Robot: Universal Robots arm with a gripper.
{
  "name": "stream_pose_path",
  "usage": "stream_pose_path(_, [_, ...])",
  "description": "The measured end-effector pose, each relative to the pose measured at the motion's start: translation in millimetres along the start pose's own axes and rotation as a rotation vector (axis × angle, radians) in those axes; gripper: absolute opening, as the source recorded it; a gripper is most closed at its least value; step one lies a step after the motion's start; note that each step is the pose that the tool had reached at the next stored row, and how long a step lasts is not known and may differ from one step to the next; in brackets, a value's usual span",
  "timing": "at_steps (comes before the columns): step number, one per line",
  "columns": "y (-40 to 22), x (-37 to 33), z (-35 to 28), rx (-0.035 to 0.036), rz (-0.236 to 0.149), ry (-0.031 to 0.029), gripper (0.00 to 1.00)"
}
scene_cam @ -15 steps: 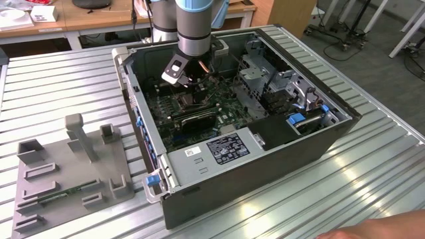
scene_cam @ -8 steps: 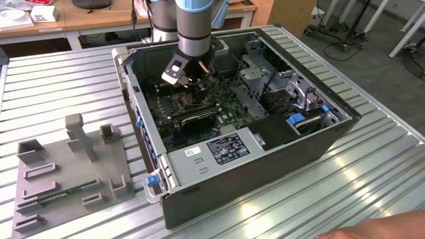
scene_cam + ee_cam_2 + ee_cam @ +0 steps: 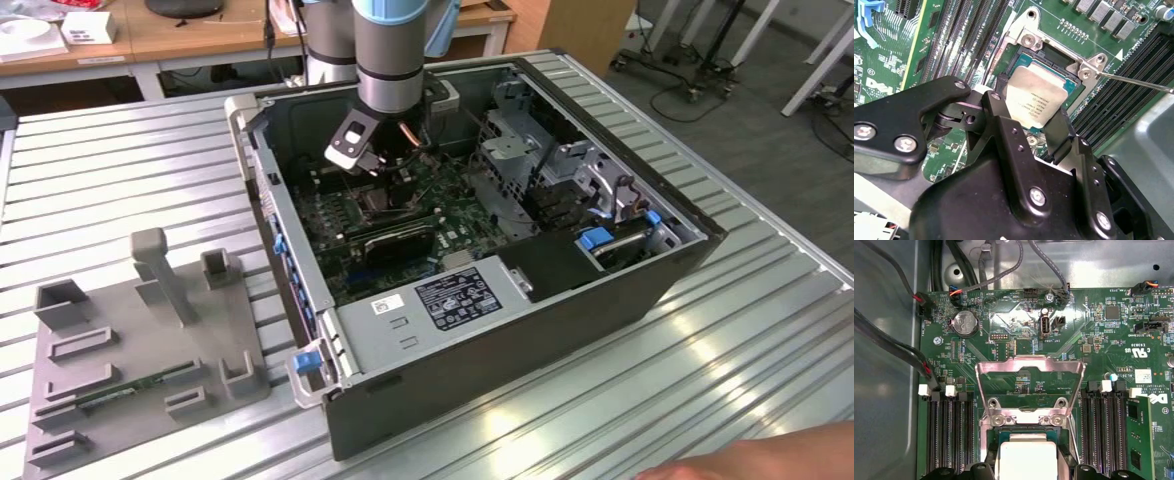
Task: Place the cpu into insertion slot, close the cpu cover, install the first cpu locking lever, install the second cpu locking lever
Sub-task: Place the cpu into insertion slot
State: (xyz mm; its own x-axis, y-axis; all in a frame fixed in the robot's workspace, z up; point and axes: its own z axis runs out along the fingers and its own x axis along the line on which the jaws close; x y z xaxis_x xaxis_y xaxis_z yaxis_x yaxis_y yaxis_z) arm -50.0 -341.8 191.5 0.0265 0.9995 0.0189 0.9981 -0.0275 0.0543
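We see the arm [image 3: 390, 60] reaching down into the open computer case [image 3: 507, 365], which lies on the slatted metal tabletop [image 3: 134, 170]. In the exterior view the gripper [image 3: 384, 180] hangs over the green circuit board [image 3: 467, 225], at about ten o'clock from the case's middle, and the grey power supply box [image 3: 427, 300] sits at six o'clock from it.

In the second wrist view the black fingers [image 3: 1006, 135] pinch the cpu [image 3: 1038, 95] by two opposite edges. The cpu lies squarely over the insertion slot [image 3: 1054, 57], with the slot's dark frame showing beyond its far edge. It seems to rest in the slot, though we cannot be sure that it is fully seated.

In the first wrist view the cpu cover [image 3: 1029, 365] stands swung up and open behind the cpu [image 3: 1026, 460], and rows of long memory slots [image 3: 951, 435] flank the socket on both sides. A round coin battery [image 3: 966, 322] sits farther off on the board.

A thin locking lever [image 3: 1139, 82] juts out from a corner of the slot's silver rim, not latched down.

In the exterior view a grey fixture [image 3: 134, 330] with upright holders stands at eight o'clock from the case, well apart from it. A person's hand [image 3: 781, 462] shows at five o'clock, at the edge of the view.
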Motion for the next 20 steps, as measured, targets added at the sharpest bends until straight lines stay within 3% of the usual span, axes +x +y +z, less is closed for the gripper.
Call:
stream_pose_path(9, [0.1,0.1,0.2,-0.0005,0.000,-0.0012,0.55])
stream_pose_path(10, [0.1,0.1,0.1,-0.0003,0.000,-0.0016,0.61])
stream_pose_path(20, [0.0,0.0,0.0,-0.0001,0.000,-0.0019,0.61])
